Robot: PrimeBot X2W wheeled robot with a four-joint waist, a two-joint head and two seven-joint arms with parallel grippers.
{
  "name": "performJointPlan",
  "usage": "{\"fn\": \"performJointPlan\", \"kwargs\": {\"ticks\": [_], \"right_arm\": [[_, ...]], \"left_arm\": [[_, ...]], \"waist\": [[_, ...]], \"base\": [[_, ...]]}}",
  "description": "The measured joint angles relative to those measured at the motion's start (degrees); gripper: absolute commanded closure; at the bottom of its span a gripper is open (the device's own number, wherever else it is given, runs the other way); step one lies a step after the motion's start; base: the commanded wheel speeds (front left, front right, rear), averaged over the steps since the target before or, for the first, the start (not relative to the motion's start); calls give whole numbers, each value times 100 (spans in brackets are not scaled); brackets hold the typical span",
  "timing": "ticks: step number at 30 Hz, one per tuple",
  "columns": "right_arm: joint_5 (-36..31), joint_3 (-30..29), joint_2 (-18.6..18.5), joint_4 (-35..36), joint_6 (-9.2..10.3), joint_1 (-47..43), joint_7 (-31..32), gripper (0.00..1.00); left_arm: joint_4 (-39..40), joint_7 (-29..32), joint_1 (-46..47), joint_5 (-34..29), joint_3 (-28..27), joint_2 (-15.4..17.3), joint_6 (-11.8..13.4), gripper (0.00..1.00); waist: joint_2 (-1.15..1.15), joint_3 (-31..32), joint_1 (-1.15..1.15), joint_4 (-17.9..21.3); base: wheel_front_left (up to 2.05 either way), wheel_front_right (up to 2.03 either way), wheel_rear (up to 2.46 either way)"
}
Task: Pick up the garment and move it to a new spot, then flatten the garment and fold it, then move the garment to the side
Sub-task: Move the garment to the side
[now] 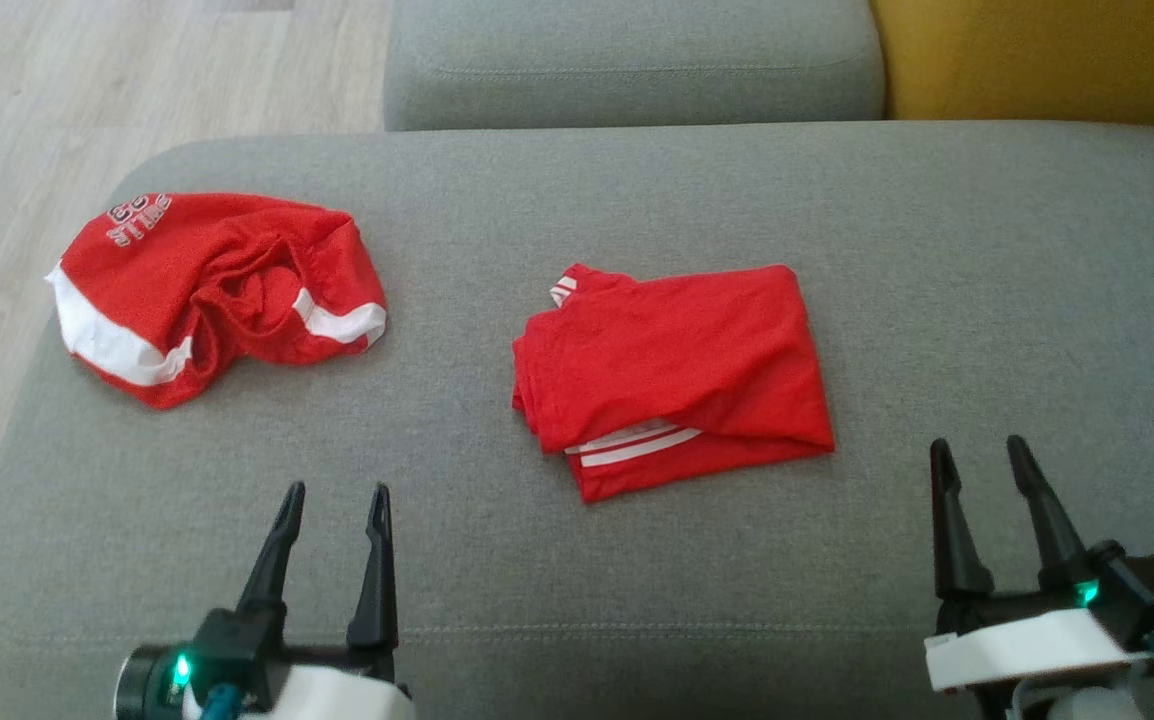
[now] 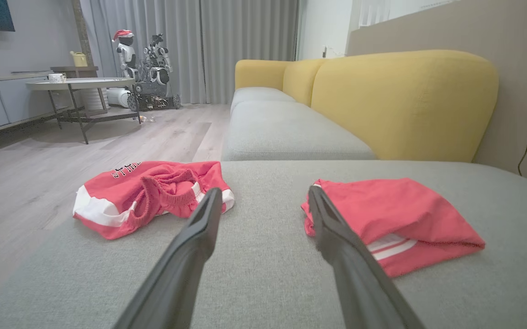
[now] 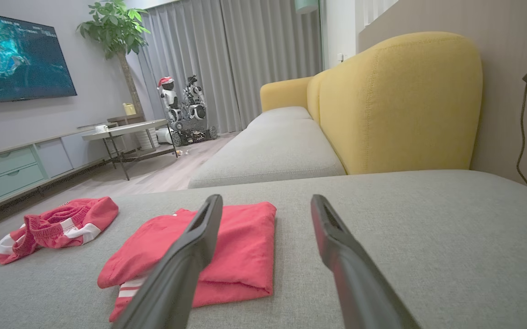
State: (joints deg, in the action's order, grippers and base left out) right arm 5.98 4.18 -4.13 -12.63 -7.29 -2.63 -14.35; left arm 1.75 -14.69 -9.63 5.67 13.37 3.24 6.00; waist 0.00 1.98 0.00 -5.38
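Observation:
A red garment [image 1: 672, 375] with white stripes lies folded into a rough rectangle in the middle of the grey sofa seat [image 1: 637, 200]. It also shows in the left wrist view [image 2: 396, 214] and the right wrist view [image 3: 240, 246]. A second red garment [image 1: 217, 290] with white bands and lettering lies crumpled near the seat's left edge [image 2: 144, 192] [image 3: 58, 226]. My left gripper [image 1: 337, 490] [image 2: 264, 191] hovers open near the front edge, between the two garments. My right gripper [image 1: 979, 445] [image 3: 267, 199] stands open to the right of the folded garment. Neither gripper touches cloth.
The wooden floor [image 1: 137, 80] drops off past the seat's left edge. A yellow backrest [image 1: 1037, 60] rises at the far right, with another grey cushion [image 1: 637, 60] behind. Bare seat stretches to the right of the folded garment. A low table [image 2: 81, 84] stands far across the room.

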Motion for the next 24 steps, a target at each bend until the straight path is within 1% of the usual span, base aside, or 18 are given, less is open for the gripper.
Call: {"fn": "performJointPlan", "kwargs": {"ticks": [5, 15, 17, 24], "right_arm": [[-15, 64, 71, -25, 0, -78, 0, 0], [-16, 142, 126, -79, 0, -79, 0, 0], [-16, 142, 127, -93, 0, -79, 0, 0], [-15, 185, 132, -103, 0, -79, 0, 0]], "left_arm": [[-151, 0, -147, -199, -45, 8, -48, 0], [-312, 0, -165, -258, -154, 8, -57, 0], [-331, 0, -164, -258, -186, 8, -105, 0], [-398, 0, -164, -265, -270, 8, -148, 0]], "waist": [[0, 58, 0, 70], [0, 78, 0, 98], [0, 76, 0, 94], [0, 82, 0, 71]], "base": [[0, 0, 0], [0, 0, 0], [0, 0, 0], [0, 0, 0]]}}
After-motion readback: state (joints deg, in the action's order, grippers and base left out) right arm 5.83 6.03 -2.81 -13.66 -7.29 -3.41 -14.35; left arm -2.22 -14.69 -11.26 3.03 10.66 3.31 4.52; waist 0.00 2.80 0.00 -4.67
